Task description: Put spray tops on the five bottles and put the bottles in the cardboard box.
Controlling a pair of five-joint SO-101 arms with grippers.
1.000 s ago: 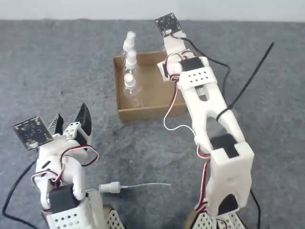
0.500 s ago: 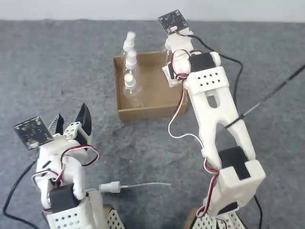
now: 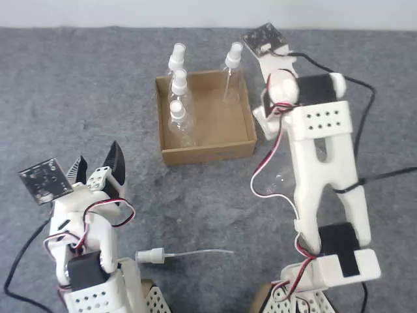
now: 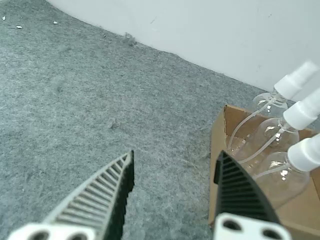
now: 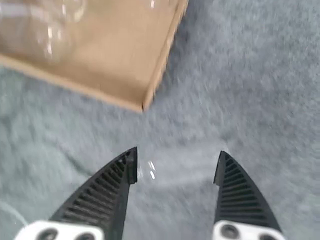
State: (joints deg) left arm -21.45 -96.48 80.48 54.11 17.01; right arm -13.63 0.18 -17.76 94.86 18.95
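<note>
Overhead, four bottles (image 3: 177, 120) are seen in the box (image 3: 208, 151) and a spray top (image 3: 153, 255) loose on felt (image 3: 78, 85); closer, left gripper (image 4: 175, 160) and right gripper (image 5: 177, 156) are shown jaws apart beside its edges.

Cardboard box (image 3: 207, 151) sits on the carpet (image 3: 78, 85) ahead of the left gripper (image 3: 98, 156), off to its right and well apart from it. Three bottles (image 3: 177, 117) stand in a row inside the box, along the wall on the left gripper's side. A fourth bottle (image 3: 229, 81) stands in the far corner on the opposite side. Loose spray top (image 3: 155, 255) lies behind the left gripper, beside that arm's base. Right gripper (image 5: 178, 152) hangs over the carpet just outside a corner of the box, with the box ahead of it. What looks like a clear bottle (image 5: 165, 172) lies on the carpet under its spread fingers.
</note>
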